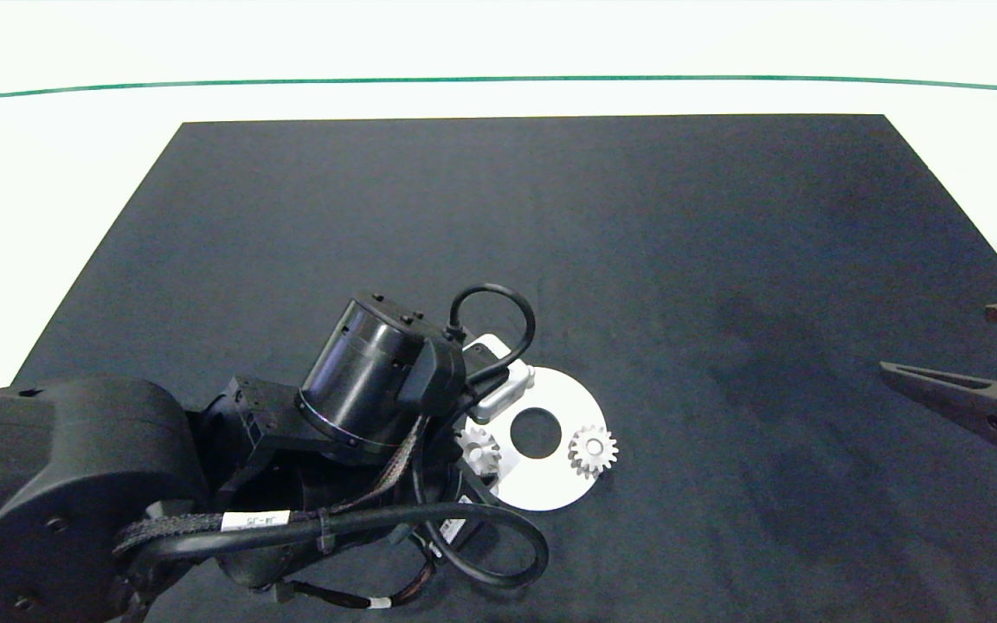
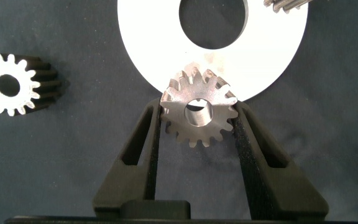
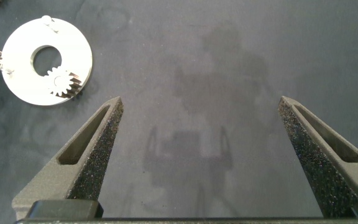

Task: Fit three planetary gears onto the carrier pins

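A flat white disc (image 1: 542, 484) with a large centre hole lies on the black mat. One silvery planetary gear (image 1: 592, 450) sits on its right side. My left gripper (image 2: 197, 109) is shut on a second gear (image 2: 199, 112), which overlaps the disc's (image 2: 272, 56) rim; it is not on a pin. A third gear (image 2: 8, 84) lies flat on the mat beside the disc and is hidden under my left arm in the head view. Two bare carrier pins stand on the disc (image 3: 23, 81). My right gripper (image 1: 935, 339) hovers open far to the right.
The black mat (image 1: 637, 260) covers the white table, with bare cloth behind and to the right of the disc. My left arm and its cables (image 1: 334, 519) cover the near left of the mat.
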